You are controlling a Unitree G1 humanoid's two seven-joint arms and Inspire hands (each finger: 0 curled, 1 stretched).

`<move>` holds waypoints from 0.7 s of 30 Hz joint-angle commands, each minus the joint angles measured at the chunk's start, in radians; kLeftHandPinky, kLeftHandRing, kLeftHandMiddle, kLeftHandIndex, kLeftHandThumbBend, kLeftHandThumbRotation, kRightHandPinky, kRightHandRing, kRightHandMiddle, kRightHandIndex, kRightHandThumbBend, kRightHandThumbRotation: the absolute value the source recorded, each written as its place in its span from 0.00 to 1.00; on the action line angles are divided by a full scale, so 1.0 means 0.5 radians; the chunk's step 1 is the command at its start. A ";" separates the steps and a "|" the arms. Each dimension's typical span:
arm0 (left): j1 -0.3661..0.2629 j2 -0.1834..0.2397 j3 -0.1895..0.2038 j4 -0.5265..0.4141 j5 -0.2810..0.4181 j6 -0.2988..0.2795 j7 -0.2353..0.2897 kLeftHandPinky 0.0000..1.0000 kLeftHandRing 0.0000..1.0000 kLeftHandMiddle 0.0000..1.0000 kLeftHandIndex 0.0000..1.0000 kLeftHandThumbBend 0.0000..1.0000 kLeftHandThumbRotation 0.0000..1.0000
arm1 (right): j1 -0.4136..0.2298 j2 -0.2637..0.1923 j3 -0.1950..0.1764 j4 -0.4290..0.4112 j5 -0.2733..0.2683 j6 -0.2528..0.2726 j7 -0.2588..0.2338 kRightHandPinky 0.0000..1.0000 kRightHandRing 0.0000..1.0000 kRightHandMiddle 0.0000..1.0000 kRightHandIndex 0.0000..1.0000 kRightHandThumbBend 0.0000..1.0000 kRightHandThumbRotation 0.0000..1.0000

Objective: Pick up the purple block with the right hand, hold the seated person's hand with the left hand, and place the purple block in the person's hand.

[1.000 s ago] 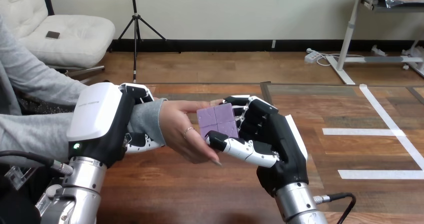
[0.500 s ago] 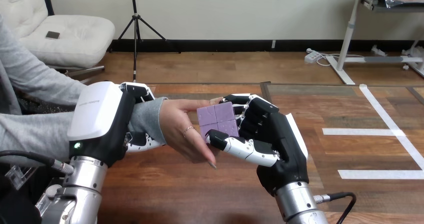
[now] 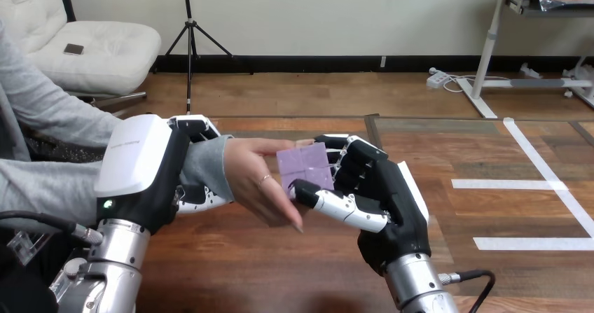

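The wooden surface (image 3: 231,271) spreads in dark brown planks across the lower part of the view, and strips of white tape (image 3: 504,184) lie flat on its right side, one slanting away and two running level.

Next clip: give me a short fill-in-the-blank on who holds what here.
The right hand holds the ____ block.
The left hand is curled round the person's ____.
The block touches the person's hand, which lies ____ the two robot hands.
Missing: purple; wrist; between.
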 commanded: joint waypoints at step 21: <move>0.035 -0.001 0.027 -0.345 -0.135 -0.165 -0.051 0.47 0.62 0.67 0.64 0.79 0.44 | -0.040 0.028 -0.050 -0.154 0.135 0.144 0.117 0.53 0.64 0.69 0.72 0.85 0.52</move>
